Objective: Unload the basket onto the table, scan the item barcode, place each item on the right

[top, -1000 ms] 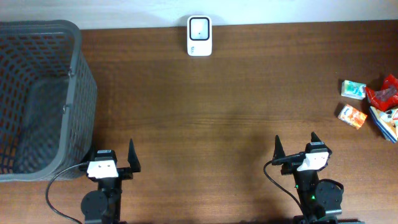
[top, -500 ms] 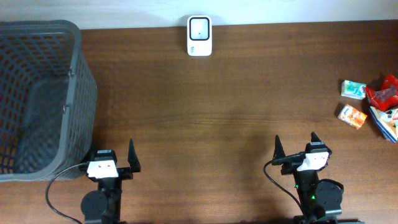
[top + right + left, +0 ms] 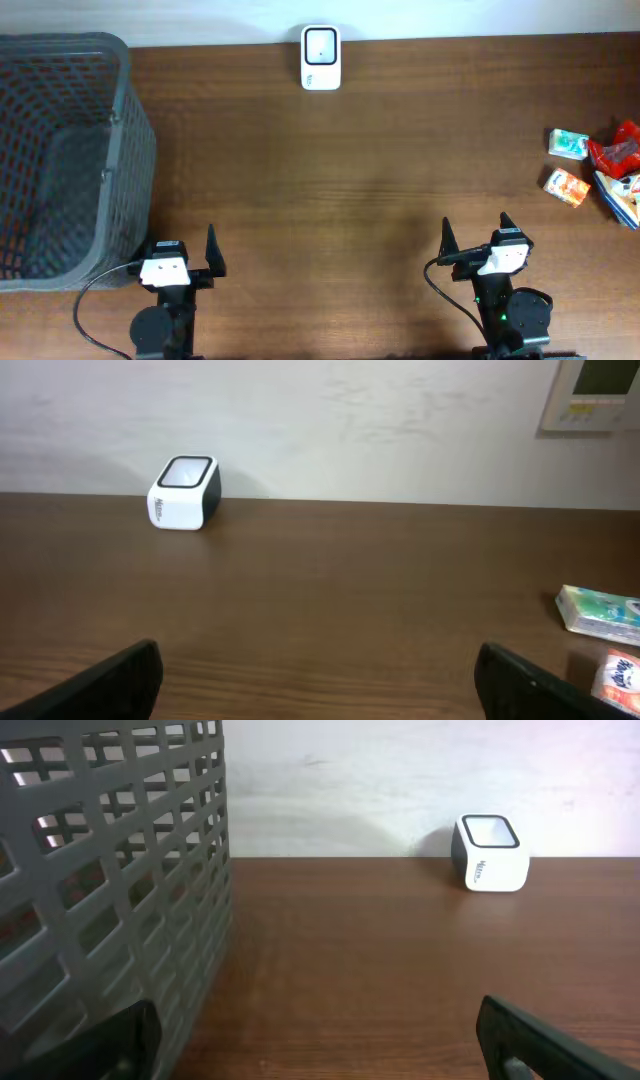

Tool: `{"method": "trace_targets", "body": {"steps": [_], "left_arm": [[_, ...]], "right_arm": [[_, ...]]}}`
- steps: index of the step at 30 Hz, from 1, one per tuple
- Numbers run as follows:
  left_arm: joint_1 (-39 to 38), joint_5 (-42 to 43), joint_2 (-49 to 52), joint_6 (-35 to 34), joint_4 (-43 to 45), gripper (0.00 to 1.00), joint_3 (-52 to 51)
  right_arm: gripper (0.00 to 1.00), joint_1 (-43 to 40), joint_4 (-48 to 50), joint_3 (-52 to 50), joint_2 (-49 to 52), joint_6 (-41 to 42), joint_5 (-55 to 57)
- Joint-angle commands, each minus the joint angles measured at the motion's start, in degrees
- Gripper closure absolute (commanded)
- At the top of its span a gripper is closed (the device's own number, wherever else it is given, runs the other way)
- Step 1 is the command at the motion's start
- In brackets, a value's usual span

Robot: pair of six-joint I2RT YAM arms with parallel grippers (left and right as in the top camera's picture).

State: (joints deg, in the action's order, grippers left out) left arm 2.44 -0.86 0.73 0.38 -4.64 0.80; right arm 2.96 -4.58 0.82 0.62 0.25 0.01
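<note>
Left wrist shows basket (image 3: 110, 870), right wrist packets (image 3: 598, 608); left fingers (image 3: 540, 1048), right fingers (image 3: 520, 692) gape empty

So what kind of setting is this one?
Probably a mock checkout station: a white barcode scanner at the far edge of a wooden table, a grey plastic basket, and small packaged goods.

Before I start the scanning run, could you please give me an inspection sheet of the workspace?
Surface: brown wooden table, no spills seen.
Job's things: white scanner at the far edge, window up; green-white packet, orange packet and red packet grouped at the right edge.
Clutter: grey mesh basket at the left edge, nothing seen inside.
Grippers: left gripper and right gripper open, empty, at the near edge.
Cables: left cable and right cable, black, loop beside the arm bases.
Surroundings: pale wall behind; wall panel at upper right.
</note>
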Motion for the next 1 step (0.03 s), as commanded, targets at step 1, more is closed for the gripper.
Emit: {"method": "trace_targets", "body": {"steps": [1], "left_arm": [[0.3, 0.9, -0.4, 0.9, -0.1, 0.01, -0.3]], "right_arm": [[0.01, -0.4, -0.1, -0.5, -0.4, 0.7, 0.3]]}}
